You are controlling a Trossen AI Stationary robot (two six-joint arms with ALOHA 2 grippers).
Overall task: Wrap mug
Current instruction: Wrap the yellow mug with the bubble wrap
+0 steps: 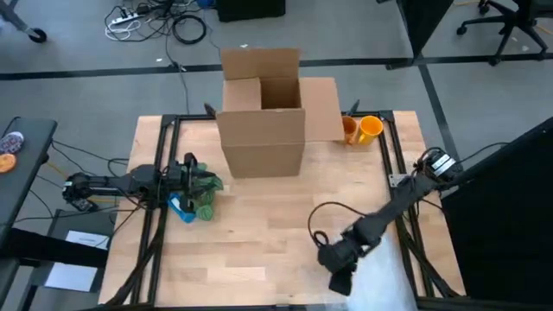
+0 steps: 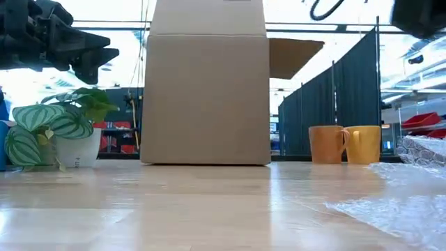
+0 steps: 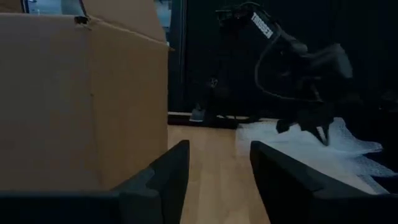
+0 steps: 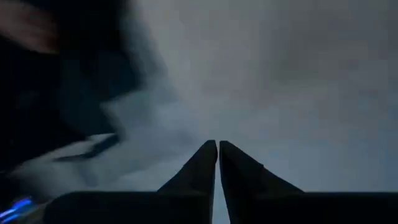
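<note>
Mug [image 1: 370, 129] well apart from right gripper [image 1: 339, 278]

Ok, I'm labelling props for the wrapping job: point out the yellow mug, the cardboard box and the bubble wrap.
yellow mug [image 2: 364, 144], low view, middle of its side wall.
cardboard box [image 1: 259, 147], high view, its near outer wall.
bubble wrap [image 2: 401, 202], low view, the flat sheet lying on the table.

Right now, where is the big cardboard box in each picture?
High view: cardboard box at the table's far middle.
Low view: box fills the centre.
Left wrist view: box close beside the left gripper.
Right wrist view: not in it.
Shared landmark: bubble wrap.
</note>
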